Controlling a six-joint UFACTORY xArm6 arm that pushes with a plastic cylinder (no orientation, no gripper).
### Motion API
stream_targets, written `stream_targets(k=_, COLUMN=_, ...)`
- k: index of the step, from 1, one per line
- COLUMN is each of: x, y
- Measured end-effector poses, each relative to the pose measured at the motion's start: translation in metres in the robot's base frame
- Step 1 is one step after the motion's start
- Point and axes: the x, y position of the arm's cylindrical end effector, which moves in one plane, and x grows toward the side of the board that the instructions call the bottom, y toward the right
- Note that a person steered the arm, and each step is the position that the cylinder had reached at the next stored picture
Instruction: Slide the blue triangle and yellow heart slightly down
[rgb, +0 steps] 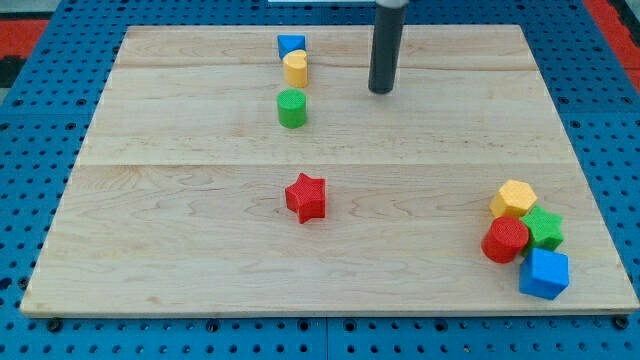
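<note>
camera view: a pale wooden board (200, 200) lay on a blue pegboard surface (40, 100). my tip (381, 91) stood near the view's top, right of the board's middle line, touching no block. the arm ended in a plain dark rod with no jaws, so nothing about it was spread, pressed together or pinching.

the blue triangle (291, 45) sat close to the board's top edge, left of my tip and a little higher in the view. the yellow heart (295, 68) sat just below it, the two touching or all but touching; i could not tell which. both lay well apart from my tip, toward the view's left. the green cylinder (291, 108) stood just below the heart, with a narrow strip of bare wood between them, so the three made a short column running down the view.

the red star (306, 197) lay alone near the board's middle, well below the column.

four blocks huddled at the view's bottom right corner of the board. the yellow hexagon (513, 198) was at the top of the cluster, the green star (544, 227) just below and to its right, the red cylinder (505, 241) to the left of the green star, and the blue cube (544, 273) lowest, near the board's bottom edge. they looked pressed against one another.
</note>
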Motion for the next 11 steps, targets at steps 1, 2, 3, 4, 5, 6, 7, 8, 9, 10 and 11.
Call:
stream_targets(k=1, x=-0.068, y=-0.011)
stream_targets(k=2, x=-0.101, y=-0.029)
stream_targets(k=3, x=-0.101, y=-0.030)
stream_targets(k=4, x=-0.100, y=-0.094)
stream_targets(k=5, x=-0.099, y=-0.123)
stream_targets(k=6, x=-0.090, y=-0.122)
stream_targets(k=7, x=-0.065, y=-0.122)
stream_targets(k=8, x=-0.046, y=-0.122)
stream_targets(k=9, x=-0.024, y=-0.122)
stream_targets(k=10, x=0.015, y=-0.122)
stream_targets(k=11, x=0.063, y=-0.122)
